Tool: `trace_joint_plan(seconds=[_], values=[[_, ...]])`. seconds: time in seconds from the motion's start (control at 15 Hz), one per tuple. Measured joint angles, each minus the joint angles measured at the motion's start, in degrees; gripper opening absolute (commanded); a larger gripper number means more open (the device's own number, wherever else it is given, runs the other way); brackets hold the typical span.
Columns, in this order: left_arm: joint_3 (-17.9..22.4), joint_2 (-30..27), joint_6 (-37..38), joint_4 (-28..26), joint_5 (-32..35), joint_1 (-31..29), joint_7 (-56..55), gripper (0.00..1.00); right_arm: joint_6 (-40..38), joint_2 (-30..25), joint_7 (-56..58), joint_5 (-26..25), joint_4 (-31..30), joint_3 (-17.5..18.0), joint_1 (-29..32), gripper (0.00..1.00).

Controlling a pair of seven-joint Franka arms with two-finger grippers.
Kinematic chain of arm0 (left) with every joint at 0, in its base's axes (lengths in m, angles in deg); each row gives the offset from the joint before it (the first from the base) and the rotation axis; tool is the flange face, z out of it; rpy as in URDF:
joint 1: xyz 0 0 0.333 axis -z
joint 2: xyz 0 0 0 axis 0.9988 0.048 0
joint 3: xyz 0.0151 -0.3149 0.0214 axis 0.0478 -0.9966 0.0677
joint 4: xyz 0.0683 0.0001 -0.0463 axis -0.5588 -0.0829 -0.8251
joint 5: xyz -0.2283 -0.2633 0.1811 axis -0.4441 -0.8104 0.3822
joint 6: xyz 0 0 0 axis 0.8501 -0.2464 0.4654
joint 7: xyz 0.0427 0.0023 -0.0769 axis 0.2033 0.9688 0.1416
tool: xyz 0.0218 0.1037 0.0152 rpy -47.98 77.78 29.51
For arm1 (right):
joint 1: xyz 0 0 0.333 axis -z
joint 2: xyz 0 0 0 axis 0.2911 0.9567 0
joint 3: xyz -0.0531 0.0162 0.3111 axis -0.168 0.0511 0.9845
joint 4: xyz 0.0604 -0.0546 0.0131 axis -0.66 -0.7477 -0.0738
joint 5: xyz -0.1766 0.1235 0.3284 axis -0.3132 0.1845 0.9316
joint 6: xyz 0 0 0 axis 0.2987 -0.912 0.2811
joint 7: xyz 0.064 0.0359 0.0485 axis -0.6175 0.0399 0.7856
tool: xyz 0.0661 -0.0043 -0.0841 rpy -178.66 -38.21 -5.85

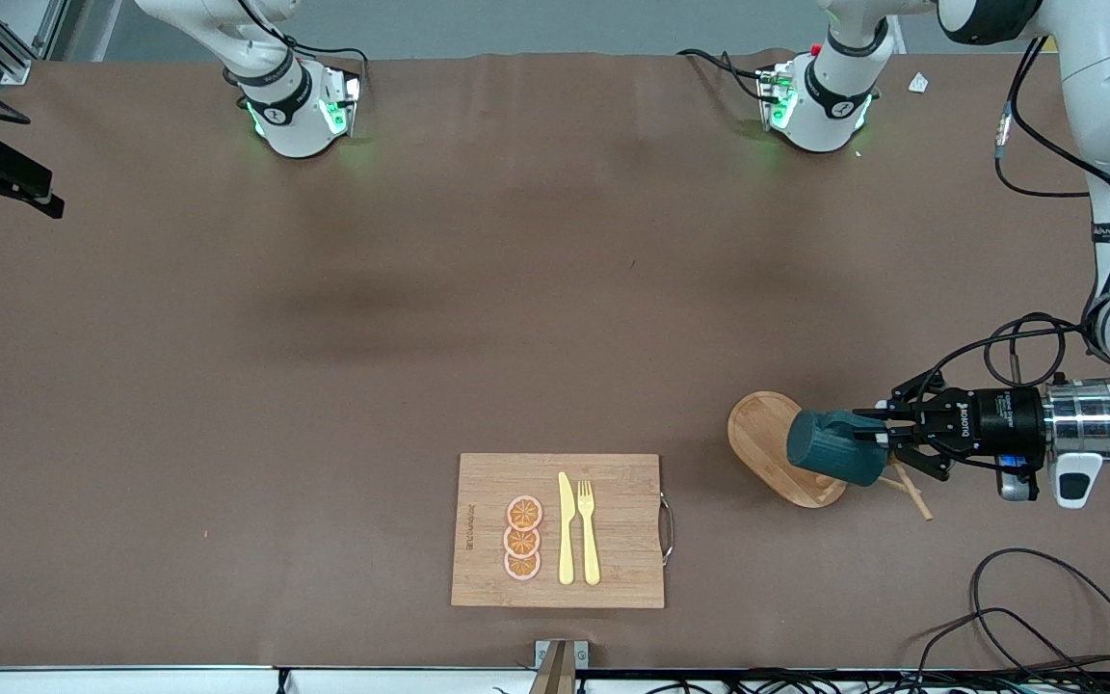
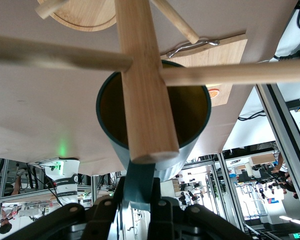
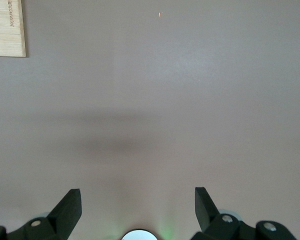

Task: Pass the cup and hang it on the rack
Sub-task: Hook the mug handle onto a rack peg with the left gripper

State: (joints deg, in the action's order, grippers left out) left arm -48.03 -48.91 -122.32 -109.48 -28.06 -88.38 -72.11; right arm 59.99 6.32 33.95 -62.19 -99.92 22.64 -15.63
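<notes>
The dark teal cup [image 1: 834, 445] lies tilted on its side in the air over the light wooden rack [image 1: 757, 429], toward the left arm's end of the table. My left gripper [image 1: 878, 436] is shut on the cup's handle. In the left wrist view the left gripper [image 2: 139, 200] pinches the teal handle [image 2: 140, 181]. The cup's mustard inside [image 2: 189, 107] faces the camera, and the rack's post [image 2: 145, 90] and pegs [image 2: 230, 74] cross in front of its mouth. Whether a peg passes through the handle is hidden. My right gripper [image 3: 137, 205] is open over bare table.
A bamboo cutting board [image 1: 613, 530] with a yellow knife [image 1: 566, 530], a fork [image 1: 589, 530] and orange slices [image 1: 523, 538] lies near the front camera's edge. Its corner [image 3: 7, 27] shows in the right wrist view. Loose cables [image 1: 1027, 617] lie at the left arm's end.
</notes>
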Motion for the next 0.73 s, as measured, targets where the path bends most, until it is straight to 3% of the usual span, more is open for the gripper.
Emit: trace_joint_plan(seconds=[0.53, 0.6, 0.73], values=[[-0.02, 1.24, 0.02, 0.0, -1.74, -1.0, 1.57, 0.1, 0.0, 0.0, 0.02, 0.0, 0.0, 0.01, 0.0, 1.0], [-0.02, 1.45, 0.02, 0.01, -1.75, -1.03, 1.62, 0.22, 0.0, 0.0, 0.02, 0.0, 0.0, 0.01, 0.0, 1.0], [-0.03, 1.89, 0.02, 0.01, -1.8, -1.03, 2.03, 0.72, 0.0, 0.0, 0.02, 0.0, -0.01, 0.01, 0.0, 1.0]])
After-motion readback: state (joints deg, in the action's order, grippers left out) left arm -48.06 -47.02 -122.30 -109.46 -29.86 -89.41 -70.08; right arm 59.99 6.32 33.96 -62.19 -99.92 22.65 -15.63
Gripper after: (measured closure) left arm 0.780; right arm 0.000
